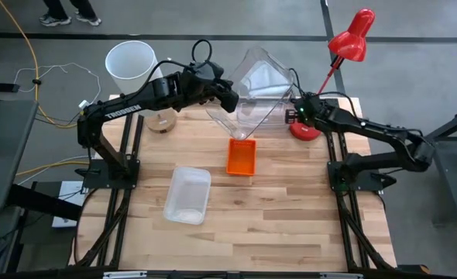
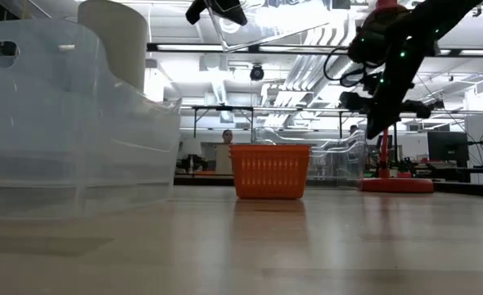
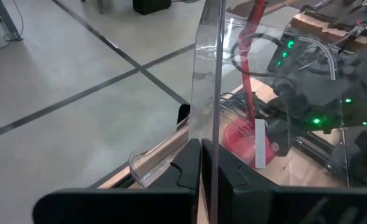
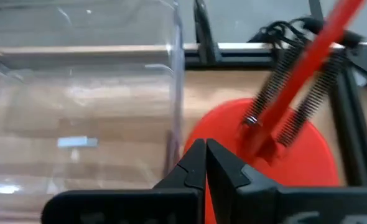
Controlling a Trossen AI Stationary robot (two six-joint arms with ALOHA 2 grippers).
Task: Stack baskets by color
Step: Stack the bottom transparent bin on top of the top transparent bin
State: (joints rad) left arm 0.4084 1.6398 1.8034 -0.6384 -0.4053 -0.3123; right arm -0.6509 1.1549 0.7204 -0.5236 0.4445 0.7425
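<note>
High view: slanting down over whole table (image 1: 290, 225).
Low view: table-top level, facing room.
Wrist views: close; both share red lamp base (image 4: 258, 143).

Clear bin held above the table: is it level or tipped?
Tipped. In the high view the clear bin hangs on a slant above the orange basket, its wall pinched in the shut left tool.

This is a robotics lab or workshop. A pale butcher-block wooden desk (image 1: 290, 209) sits in a black metal frame on a grey concrete floor (image 1: 414, 46) marked with dark lines, with a yellow cable (image 1: 29, 54) trailing across it. The low view looks into a large open hall with exposed ceiling ducts and strip lights (image 2: 225, 78), further workbenches (image 2: 225, 111) and dark monitors (image 2: 446, 147).
</note>
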